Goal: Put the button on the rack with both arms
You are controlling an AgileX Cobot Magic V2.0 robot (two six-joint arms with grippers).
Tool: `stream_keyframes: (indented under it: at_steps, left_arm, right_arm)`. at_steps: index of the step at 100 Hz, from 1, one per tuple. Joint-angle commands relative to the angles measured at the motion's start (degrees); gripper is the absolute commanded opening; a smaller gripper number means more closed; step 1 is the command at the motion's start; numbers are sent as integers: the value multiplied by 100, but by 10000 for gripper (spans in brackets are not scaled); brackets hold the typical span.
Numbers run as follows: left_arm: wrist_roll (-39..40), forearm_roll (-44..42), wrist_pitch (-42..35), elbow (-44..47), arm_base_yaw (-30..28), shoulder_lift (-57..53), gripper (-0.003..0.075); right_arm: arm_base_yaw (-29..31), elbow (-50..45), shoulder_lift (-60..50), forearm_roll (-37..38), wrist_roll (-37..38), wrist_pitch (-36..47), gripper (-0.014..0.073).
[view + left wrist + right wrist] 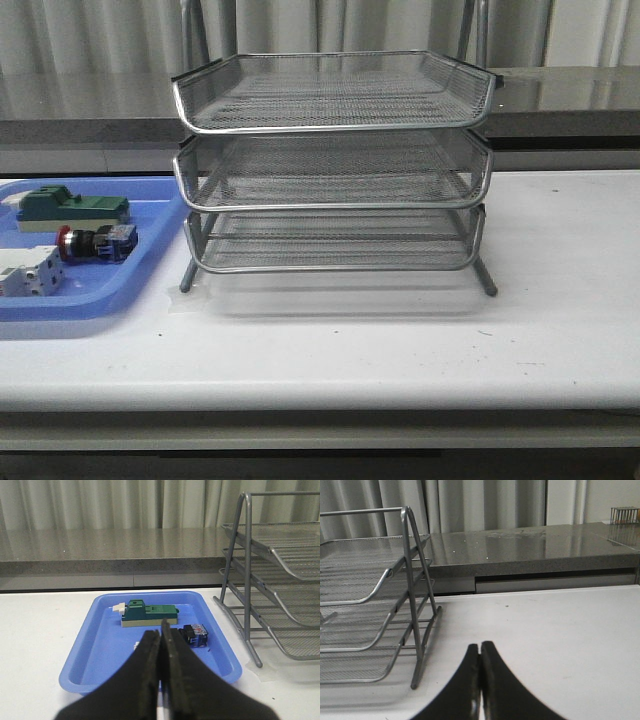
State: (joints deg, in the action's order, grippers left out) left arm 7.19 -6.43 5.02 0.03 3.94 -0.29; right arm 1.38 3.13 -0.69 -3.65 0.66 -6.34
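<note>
Button [93, 243] in blue tray [100, 298] between two blocks, rack [335, 160] trays bare, both hands pressed together

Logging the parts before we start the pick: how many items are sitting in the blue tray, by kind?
Red-capped button: 1
Green-topped block: 1
White-grey block: 1
Total in the blue tray: 3

The three tiers of the rack look empty. Both the left gripper and the right gripper are shut and hold nothing.
</note>
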Motion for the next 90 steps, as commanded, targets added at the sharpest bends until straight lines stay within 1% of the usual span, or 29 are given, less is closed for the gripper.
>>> stream_keyframes:
  at_steps: [1,15,30,37,50,62,90]
  left_arm:
    - [68,28,-469,278,11,-189,-20]
    - [68,28,-469,278,11,-189,-20]
    - [68,28,-469,278,11,-189,-20]
    - [68,28,-469,278,11,-189,-20]
    - [68,28,-469,278,11,-189,-20]
    - [68,28,-469,278,11,-189,-20]
    - [68,28,-469,278,11,-189,-20]
  right_arm:
    - [29,644,100,-172,-66,-67,-61]
    - [29,1554,792,-456,-66,-1057,-61]
    - [29,2581,1789,-604,-66,-2442,-61]
    - [29,2960,2255,-676,-66,-2839,-61]
    - [29,3260,2963,-1177,-66,-2845,-61]
    - [29,3260,3403,-1778,-66,-2592,-61]
    - [29,3260,4250,-3177,-66,-2533,-60]
